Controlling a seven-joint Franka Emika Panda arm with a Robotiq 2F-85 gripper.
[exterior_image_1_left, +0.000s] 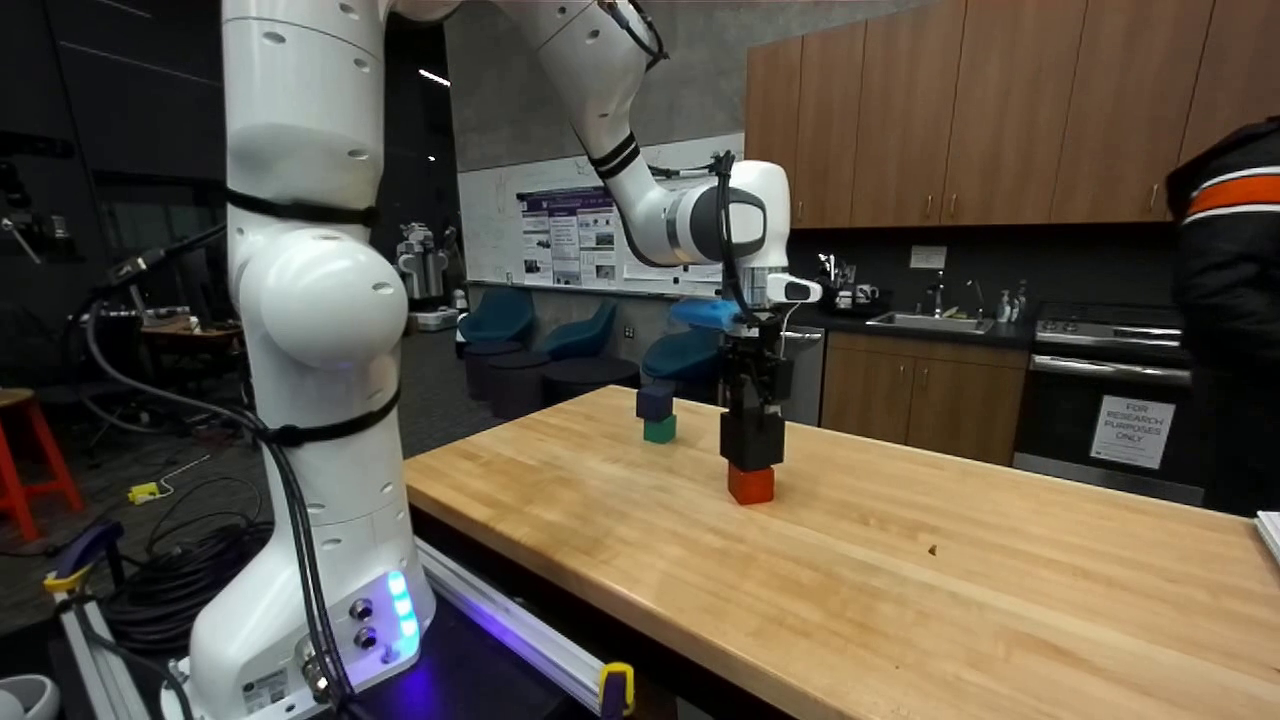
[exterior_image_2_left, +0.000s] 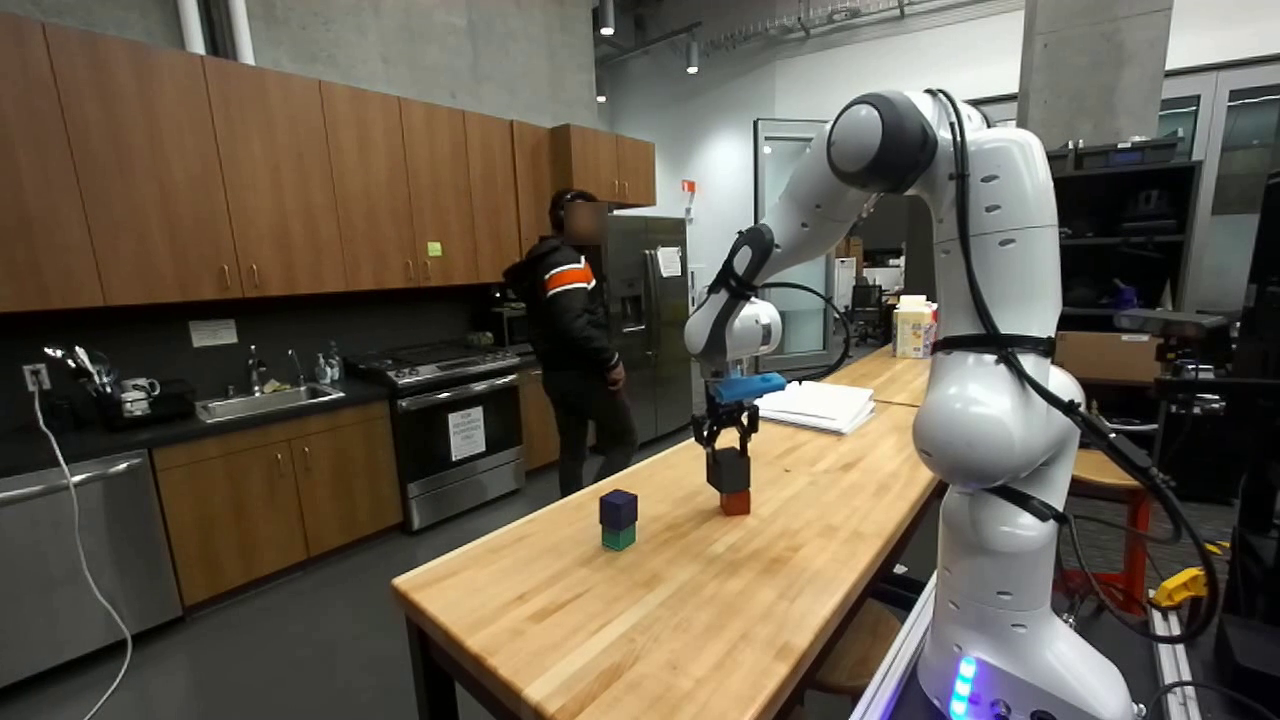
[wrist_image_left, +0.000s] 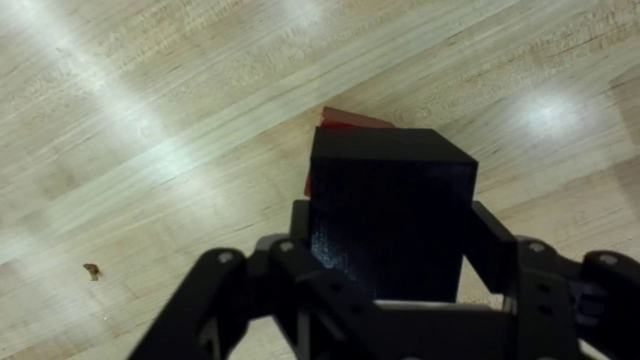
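Note:
My gripper points down and is shut on a black block, with a finger against each side of it. The black block fills the jaws in the wrist view. A smaller red block stands on the table directly under the black block, which appears to touch its top in both exterior views. In the wrist view only an edge and corner of the red block show, turned at an angle to the black block. A dark blue block sits on a green block apart from the gripper.
The wooden table carries the blocks. A small brown scrap lies on it. A stack of white paper lies farther along the table. A person stands beyond the table near the stove.

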